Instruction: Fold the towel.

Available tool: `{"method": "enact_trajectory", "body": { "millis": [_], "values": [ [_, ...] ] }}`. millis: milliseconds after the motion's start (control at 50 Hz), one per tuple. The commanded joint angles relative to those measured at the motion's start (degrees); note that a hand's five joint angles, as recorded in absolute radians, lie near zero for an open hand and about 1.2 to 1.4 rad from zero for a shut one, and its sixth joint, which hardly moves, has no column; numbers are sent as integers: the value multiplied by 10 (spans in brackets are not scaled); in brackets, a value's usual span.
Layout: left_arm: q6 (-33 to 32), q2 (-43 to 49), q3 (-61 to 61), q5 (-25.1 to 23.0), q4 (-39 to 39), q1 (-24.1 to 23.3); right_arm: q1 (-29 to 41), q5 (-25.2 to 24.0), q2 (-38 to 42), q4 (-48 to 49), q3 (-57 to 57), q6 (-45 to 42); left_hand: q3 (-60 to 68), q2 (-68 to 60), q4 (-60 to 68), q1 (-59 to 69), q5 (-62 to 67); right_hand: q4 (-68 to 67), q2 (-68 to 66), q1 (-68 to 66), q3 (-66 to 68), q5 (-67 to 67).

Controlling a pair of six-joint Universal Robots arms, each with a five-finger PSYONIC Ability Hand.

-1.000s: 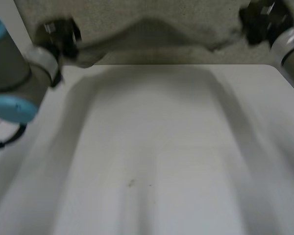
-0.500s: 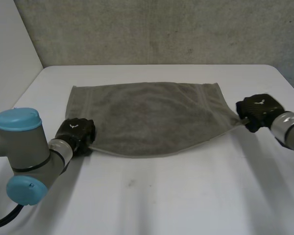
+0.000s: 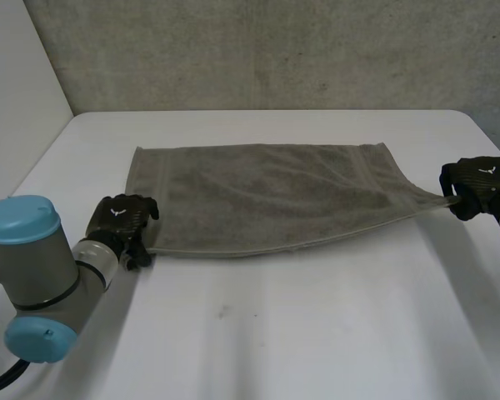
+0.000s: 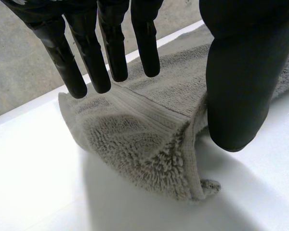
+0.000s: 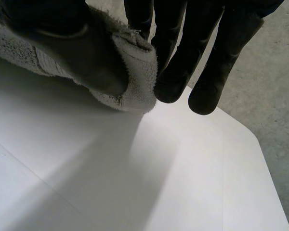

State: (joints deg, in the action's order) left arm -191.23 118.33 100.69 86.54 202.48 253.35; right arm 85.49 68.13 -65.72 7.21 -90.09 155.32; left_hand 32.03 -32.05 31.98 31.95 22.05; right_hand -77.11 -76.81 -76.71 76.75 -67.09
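Note:
A grey towel [image 3: 267,196] lies doubled over on the white table [image 3: 300,333], long side running left to right. My left hand [image 3: 121,218] rests at its near left corner. In the left wrist view its fingers [image 4: 89,62] are straight and stand apart from the thumb [image 4: 241,82], and the towel corner [image 4: 144,144] lies loose on the table below them. My right hand [image 3: 479,185] is off the towel's right end and holds the near right corner, which is pulled out to a point. In the right wrist view the thumb [image 5: 62,43] pinches that corner [image 5: 132,79] against the fingers [image 5: 176,62].
A rough grey wall [image 3: 275,50] runs behind the table's far edge. A paler wall [image 3: 17,92] stands off the table's left side. A small dark speck [image 3: 223,312] marks the bare tabletop in front of the towel.
The towel came down from in front of the camera onto the table. The left hand has opened and let go of its corner. The right hand has pulled its corner further right, drawing the towel flatter.

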Motion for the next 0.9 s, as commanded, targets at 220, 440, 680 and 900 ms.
{"method": "enact_trajectory", "body": {
  "millis": [220, 440, 680, 900],
  "values": [
    [0, -21, 4, 0, -47, 9, -3, 9, -5, 5, -1, 0, 225, -225, 226, 226, 225, -29, -32, -33, 32, -29],
    [-26, -54, 4, -2, -107, 29, -2, 8, -26, -16, 10, -10, 480, -480, 480, 480, 479, -29, -32, -33, 32, -29],
    [-132, -221, 86, -13, -227, 52, -31, -3, -76, -258, 3, -230, 480, -480, 480, 480, 479, -29, -32, -33, 32, -29],
    [-238, -419, 198, -118, -289, 108, -132, -39, -149, -390, -40, -389, 480, -480, 480, 480, 479, -29, -32, -33, 32, -29]
  ]
}}
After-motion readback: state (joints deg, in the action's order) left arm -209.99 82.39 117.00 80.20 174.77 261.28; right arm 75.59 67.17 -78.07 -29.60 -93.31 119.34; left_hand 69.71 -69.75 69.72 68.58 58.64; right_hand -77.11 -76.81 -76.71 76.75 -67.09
